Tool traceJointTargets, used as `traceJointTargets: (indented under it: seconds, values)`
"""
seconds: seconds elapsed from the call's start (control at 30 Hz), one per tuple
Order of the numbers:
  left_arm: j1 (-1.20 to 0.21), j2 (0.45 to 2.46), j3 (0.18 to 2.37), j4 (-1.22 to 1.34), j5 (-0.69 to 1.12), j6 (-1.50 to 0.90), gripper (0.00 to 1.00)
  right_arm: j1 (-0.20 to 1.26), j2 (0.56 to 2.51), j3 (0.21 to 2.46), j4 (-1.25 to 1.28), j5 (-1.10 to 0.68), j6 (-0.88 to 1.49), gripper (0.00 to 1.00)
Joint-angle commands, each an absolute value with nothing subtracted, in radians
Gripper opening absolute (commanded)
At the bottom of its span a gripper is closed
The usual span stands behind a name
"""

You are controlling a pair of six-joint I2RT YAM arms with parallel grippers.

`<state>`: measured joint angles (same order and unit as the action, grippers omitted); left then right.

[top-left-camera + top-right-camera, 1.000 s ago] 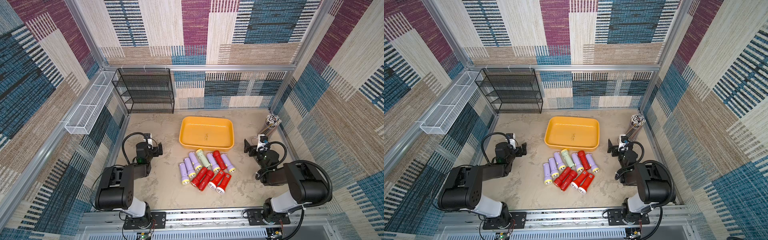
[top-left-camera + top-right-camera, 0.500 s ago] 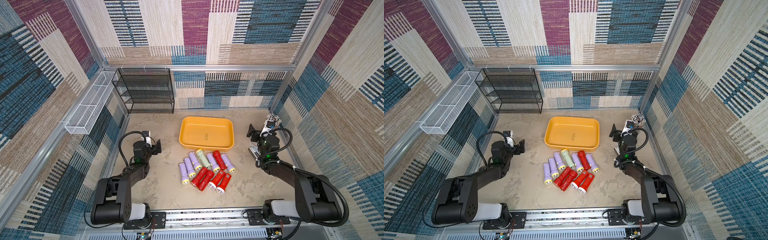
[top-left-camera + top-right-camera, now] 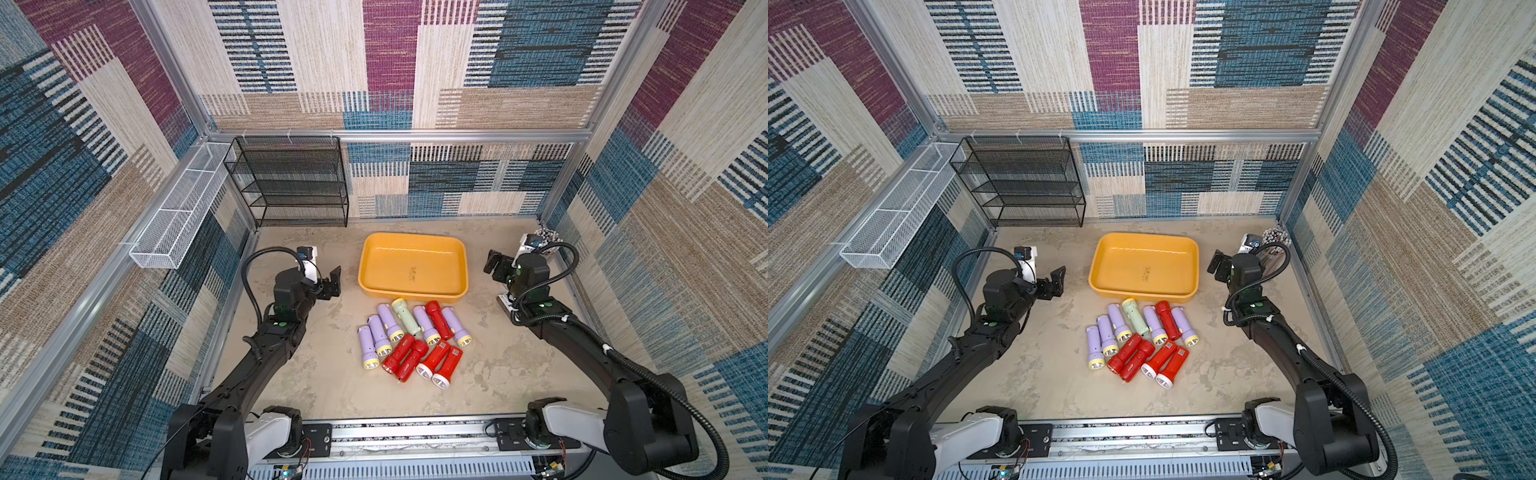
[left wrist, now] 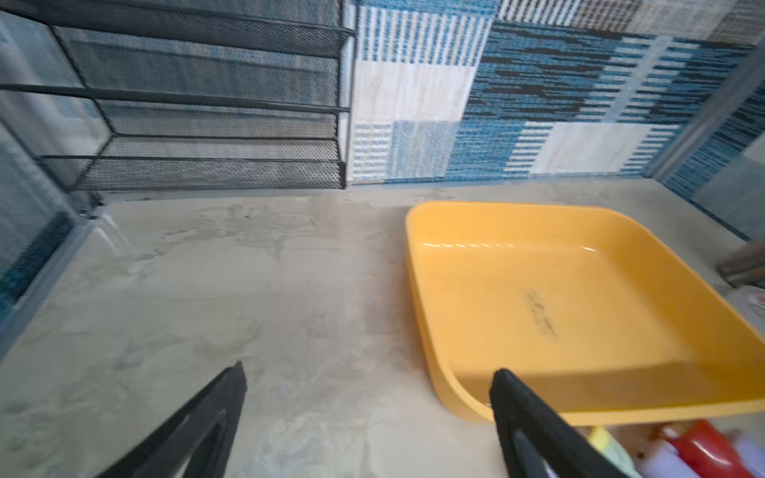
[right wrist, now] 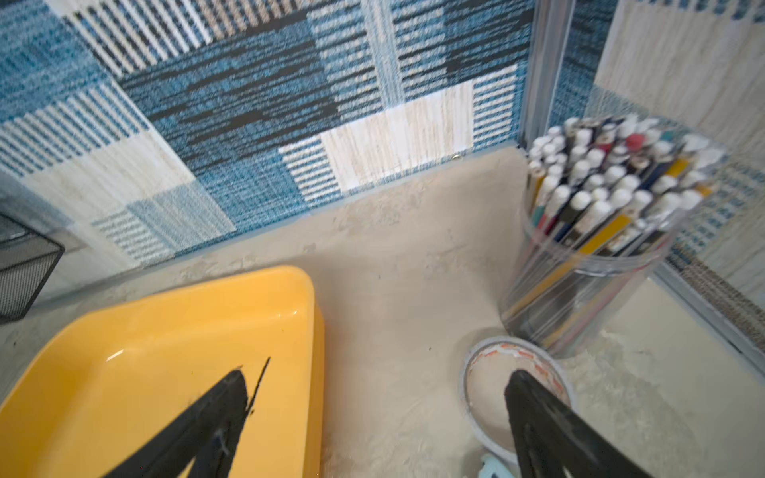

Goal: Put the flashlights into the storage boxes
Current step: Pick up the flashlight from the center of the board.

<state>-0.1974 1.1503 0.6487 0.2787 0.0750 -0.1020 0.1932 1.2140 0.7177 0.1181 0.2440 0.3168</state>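
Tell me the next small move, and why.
Probably swing the left hand down toward the outermost lilac flashlight on its side. It and the right hand are open and empty, the yellow tray holds nothing, and every flashlight lies outside it.

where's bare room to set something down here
Free: inside the yellow tray, the table between the black rack and the tray, and the strip in front of the flashlights. Crowded: flashlights packed by the tray's near edge, and the far right corner with pencil cup and tape roll.
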Motion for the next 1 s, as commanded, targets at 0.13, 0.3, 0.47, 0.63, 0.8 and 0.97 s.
traceJointTargets:
  seconds: [0.13, 0.3, 0.47, 0.63, 0.8, 0.97]
  values:
    - [-0.383, 1.159, 0.755, 0.018, 0.077, -0.189, 0.99, 0.442, 1.347, 0.853, -0.122, 0.314, 0.282, 1.0]
    - [-0.491, 1.167, 0.82, -0.102, -0.059, -0.212, 0.99, 0.496, 1.353, 0.82, -0.094, 0.339, 0.3, 1.0]
    - [-0.5, 1.179, 0.859, -0.133, -0.216, -0.447, 0.99, 0.498, 1.298, 0.778, -0.071, 0.213, 0.31, 1.0]
    - [-0.512, 1.171, 0.826, -0.071, -0.162, -0.424, 0.99, 0.497, 1.336, 0.792, -0.124, 0.172, 0.299, 1.0]
    - [-0.512, 1.153, 0.813, -0.042, -0.05, -0.358, 0.99, 0.499, 1.306, 0.755, -0.143, 0.085, 0.316, 0.98]
    - [-0.511, 1.166, 0.813, -0.066, -0.103, -0.394, 0.99, 0.503, 1.233, 0.705, -0.17, 0.031, 0.339, 0.94]
